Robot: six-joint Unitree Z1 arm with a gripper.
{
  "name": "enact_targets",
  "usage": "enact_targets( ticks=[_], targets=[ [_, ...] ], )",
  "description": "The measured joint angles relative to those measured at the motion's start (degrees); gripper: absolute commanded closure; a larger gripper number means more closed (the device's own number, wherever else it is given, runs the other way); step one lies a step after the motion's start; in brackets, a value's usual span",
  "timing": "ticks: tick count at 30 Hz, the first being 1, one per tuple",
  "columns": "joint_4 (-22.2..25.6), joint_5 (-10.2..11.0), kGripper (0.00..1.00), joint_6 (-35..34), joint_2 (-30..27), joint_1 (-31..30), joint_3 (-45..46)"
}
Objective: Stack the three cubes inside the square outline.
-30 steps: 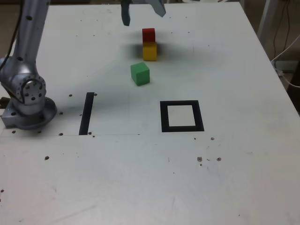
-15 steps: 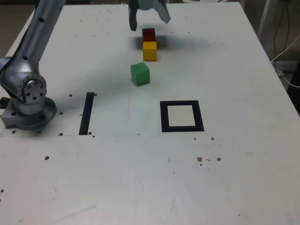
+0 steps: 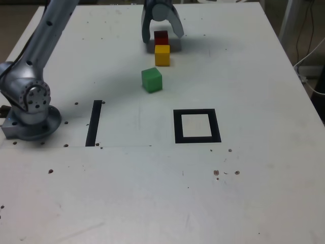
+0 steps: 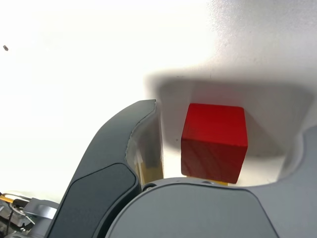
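In the exterior view, your gripper (image 3: pixel 162 34) reaches to the far side of the surface (image 3: pixel 254 76) and its jaws straddle the red cube (image 3: pixel 161 37), one on each side, spread wider than the block and not yet pressing it, so they are released and nothing is held. The red cube sits touching the yellow cube (image 3: pixel 162 55), which lies just nearer the camera; this is likely why you come at it across the free faces and not along the line of the pair. The green cube (image 3: pixel 152 80) stands near them, a little toward the exterior view's left, and the square outline (image 3: pixel 197 125) waits well apart, empty, toward the near right of that view. In the wrist view, the red cube (image 4: pixel 214 141) sits between the jaws with a gap visible beside the dark finger (image 4: pixel 124 148), and a sliver of yellow shows under it at the housing's edge. Judging from this, the grasp of the first block is the step in hand.
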Motion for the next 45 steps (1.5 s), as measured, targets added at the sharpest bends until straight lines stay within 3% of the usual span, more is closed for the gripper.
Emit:
enact_targets(
  ticks=[5,9,34,45],
  targets=[
    [0.0,0.2,0.72,0.0,0.2,-0.3,-0.2],
    [-0.1,0.3,0.79,0.1,0.3,-0.3,-0.2],
    [-0.1,0.5,0.8,0.3,0.1,-1.0,-0.2],
    [2.0,1.1,0.8,-2.3,-8.7,-7.8,-0.2]
  ],
)
